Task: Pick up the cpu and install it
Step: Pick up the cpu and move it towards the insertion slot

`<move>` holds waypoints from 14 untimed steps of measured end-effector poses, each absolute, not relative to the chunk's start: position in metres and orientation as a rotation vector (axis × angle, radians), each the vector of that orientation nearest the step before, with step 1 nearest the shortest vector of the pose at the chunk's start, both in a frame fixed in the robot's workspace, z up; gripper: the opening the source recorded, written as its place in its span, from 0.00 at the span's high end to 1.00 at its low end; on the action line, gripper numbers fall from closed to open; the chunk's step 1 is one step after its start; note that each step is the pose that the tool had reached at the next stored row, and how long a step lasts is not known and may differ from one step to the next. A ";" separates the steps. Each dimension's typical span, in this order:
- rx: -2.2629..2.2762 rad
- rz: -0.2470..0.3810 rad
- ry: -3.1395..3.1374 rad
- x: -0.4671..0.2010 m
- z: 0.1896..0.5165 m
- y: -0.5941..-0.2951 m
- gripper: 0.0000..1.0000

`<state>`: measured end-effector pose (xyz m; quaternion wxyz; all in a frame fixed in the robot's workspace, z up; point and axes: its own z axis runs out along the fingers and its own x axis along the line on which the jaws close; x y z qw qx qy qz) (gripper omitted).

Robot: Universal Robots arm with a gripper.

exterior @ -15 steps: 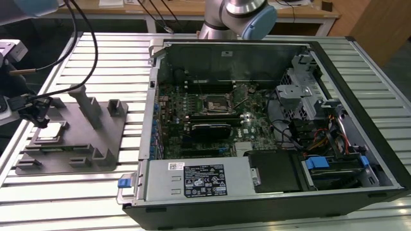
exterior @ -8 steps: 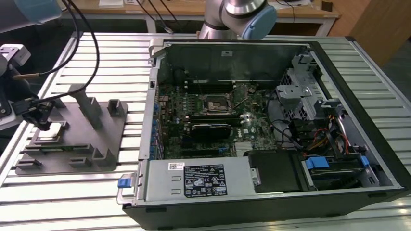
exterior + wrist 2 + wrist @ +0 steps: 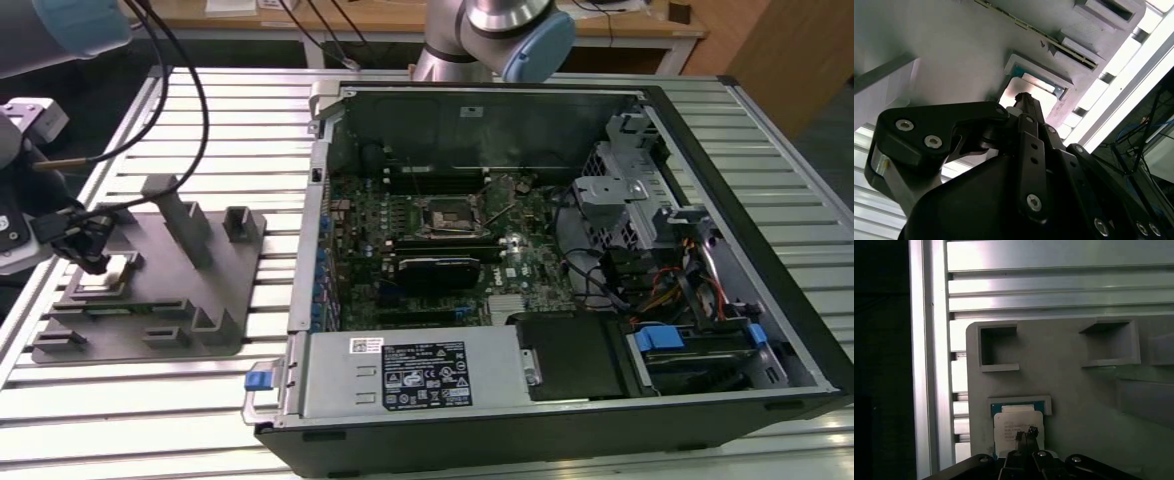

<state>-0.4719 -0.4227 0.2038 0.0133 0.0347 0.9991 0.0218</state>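
The cpu [image 3: 1013, 424], a flat square with a pale printed top and blue rim, lies in a recess of the matte grey plastic fixture [image 3: 227, 275] on the ribbed aluminium bench [image 3: 254, 130]. The black gripper [image 3: 1024, 434] hangs right over it, slim jaws drawn together with nothing between them, hiding the chip's near edge; whether they touch it is unclear. An open computer case [image 3: 561, 250] stands beside the fixture.

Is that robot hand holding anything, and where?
No. The hand is at the top of the cpu, which lies in its grey fixture.
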 end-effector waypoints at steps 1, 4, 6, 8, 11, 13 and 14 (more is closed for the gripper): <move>0.108 0.068 3.112 -0.472 0.203 -0.423 0.89; 0.108 0.070 3.113 -0.472 0.202 -0.422 0.89; 0.108 0.070 3.113 -0.472 0.202 -0.422 0.89; 0.108 0.071 3.112 -0.472 0.202 -0.422 0.89; 0.108 0.071 3.112 -0.472 0.202 -0.422 0.83; 0.108 0.071 3.112 -0.472 0.202 -0.422 0.76; 0.108 0.071 3.112 -0.472 0.202 -0.422 0.71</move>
